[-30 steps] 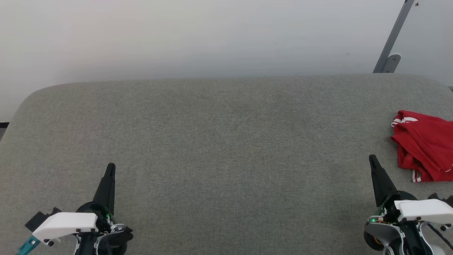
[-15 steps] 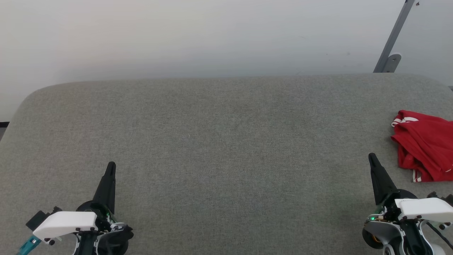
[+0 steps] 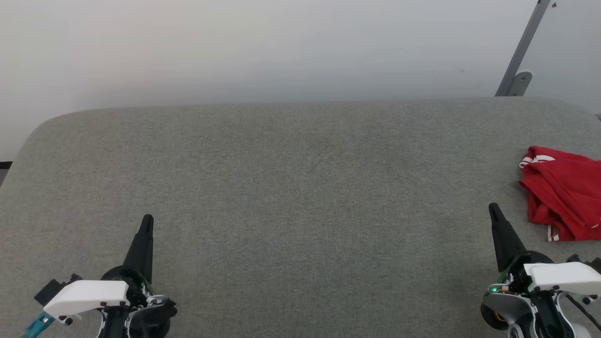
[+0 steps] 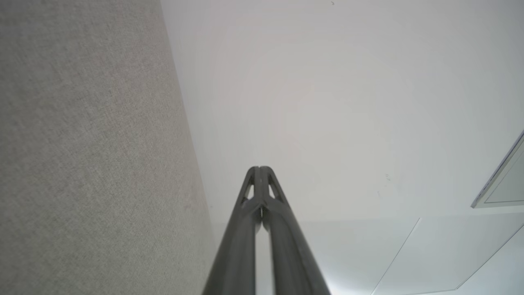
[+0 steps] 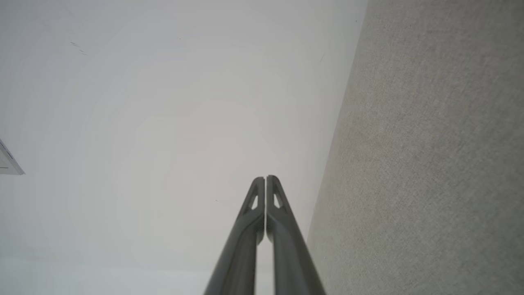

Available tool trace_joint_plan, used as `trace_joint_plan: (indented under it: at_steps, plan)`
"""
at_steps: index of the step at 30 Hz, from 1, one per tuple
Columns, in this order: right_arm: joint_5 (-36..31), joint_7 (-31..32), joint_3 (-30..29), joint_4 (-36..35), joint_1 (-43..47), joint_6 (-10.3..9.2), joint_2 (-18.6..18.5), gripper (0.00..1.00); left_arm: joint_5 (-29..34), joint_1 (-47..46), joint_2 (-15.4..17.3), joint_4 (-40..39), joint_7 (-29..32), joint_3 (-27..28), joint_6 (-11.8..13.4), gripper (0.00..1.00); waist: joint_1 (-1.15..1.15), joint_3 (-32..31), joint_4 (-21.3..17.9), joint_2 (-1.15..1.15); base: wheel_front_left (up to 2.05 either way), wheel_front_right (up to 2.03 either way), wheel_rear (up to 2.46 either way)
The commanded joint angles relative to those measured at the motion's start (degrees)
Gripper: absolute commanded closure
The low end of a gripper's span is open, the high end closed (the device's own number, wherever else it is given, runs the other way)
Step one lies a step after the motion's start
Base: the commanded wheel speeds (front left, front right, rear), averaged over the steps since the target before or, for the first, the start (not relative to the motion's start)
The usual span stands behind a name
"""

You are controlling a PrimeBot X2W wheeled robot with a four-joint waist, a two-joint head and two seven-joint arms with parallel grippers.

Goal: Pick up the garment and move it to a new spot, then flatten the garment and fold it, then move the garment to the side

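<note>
The garment, a bright-red T-shirt with white striped sleeve ends, lies loosely folded at the right edge of the grey fabric table, partly cut off by the picture's border. My right gripper hovers near the front right, shut and empty, a short way left of and below the garment. At the front left, far from it, my left gripper is shut and empty too. In the wrist views the left gripper and right gripper show their fingers pressed together against the pale wall.
A white wall rises behind the table's far edge. A grey metal bracket slants up at the back right. The table's rounded left corner drops off at the far left.
</note>
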Motion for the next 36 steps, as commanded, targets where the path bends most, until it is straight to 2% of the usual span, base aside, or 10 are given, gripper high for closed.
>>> trace_joint_plan:
  at_steps: [1,36]
  plan:
    - [0.2,0.1,0.0,0.0,-0.3,-0.02,0.1,1.00,0.0,-0.7,0.0,0.0,0.3,0.1,-0.2,1.00,0.00,0.0,0.0,0.00,0.00,0.00,0.00]
    - [0.2,0.1,0.0,0.0,-0.3,-0.02,0.1,1.00,0.1,-0.7,-0.1,0.0,0.3,0.2,-0.2,1.00,0.00,0.0,0.0,0.00,0.00,0.00,0.00]
